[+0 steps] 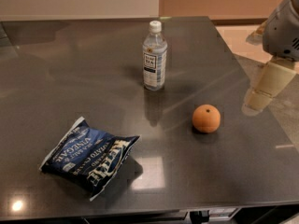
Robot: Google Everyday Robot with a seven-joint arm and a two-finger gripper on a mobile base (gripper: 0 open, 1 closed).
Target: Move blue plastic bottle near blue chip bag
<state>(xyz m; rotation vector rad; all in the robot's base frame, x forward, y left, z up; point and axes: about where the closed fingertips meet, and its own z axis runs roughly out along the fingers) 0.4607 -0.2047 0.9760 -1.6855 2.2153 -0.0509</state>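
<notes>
Bottle (154, 55), "Vinegar" bag (88, 155); tool (258, 101) R edge

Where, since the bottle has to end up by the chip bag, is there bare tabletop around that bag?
Bare table lies right of the blue chip bag, between it and the orange, and behind it toward the blue plastic bottle. It is tightest at the bag's front, close to the table edge. The gripper hangs by the right edge, beyond the orange.
</notes>
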